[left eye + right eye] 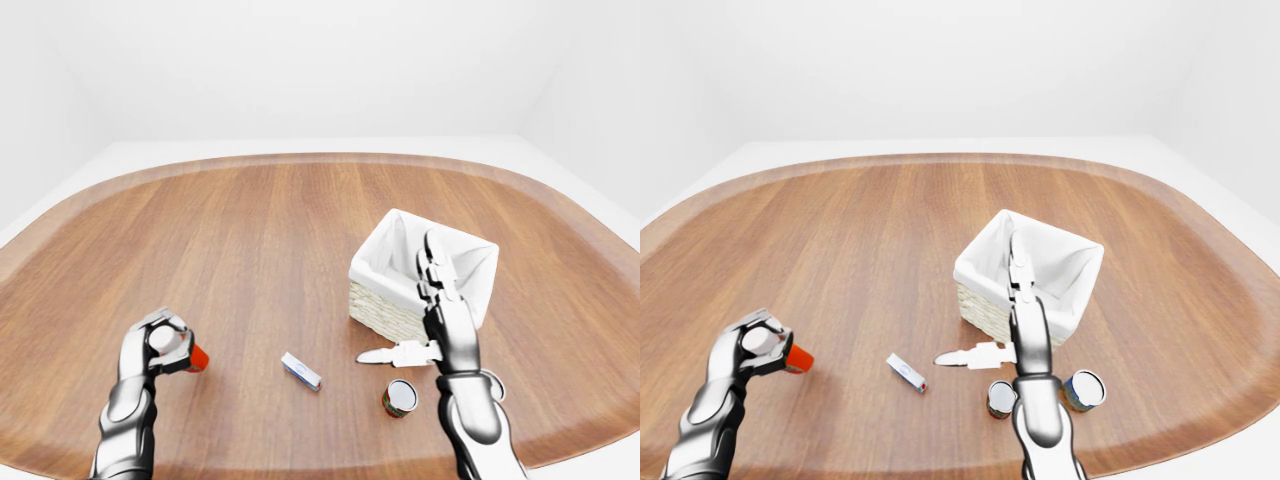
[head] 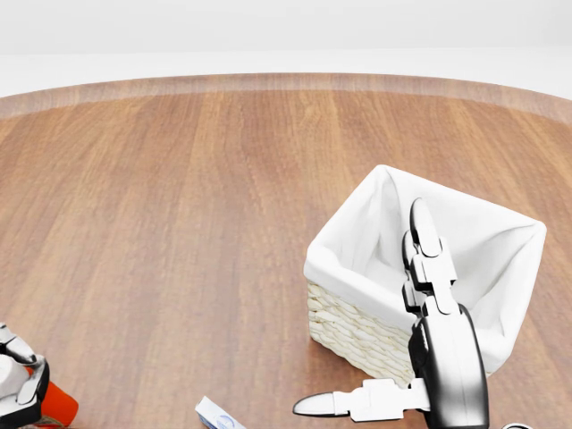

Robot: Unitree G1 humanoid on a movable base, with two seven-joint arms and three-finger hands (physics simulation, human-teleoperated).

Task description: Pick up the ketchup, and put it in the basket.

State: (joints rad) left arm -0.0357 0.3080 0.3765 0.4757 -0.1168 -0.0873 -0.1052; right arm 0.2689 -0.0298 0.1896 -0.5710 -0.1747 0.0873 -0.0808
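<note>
On the table [image 1: 280, 230], the basket [image 1: 385, 300] stands right of centre in the left-eye view. The right hand [image 1: 425, 300] overlaps the basket's near side, its thumb reaching left. Below the basket, near the table's lower edge, lies a small box [image 1: 301, 371], with a can [image 1: 400, 397] to its right; the right-eye view shows a second can [image 1: 1084, 389] further right. The left hand [image 1: 158, 342] is far left, well apart from the basket, closed round the ketchup [image 1: 196, 357].
</note>
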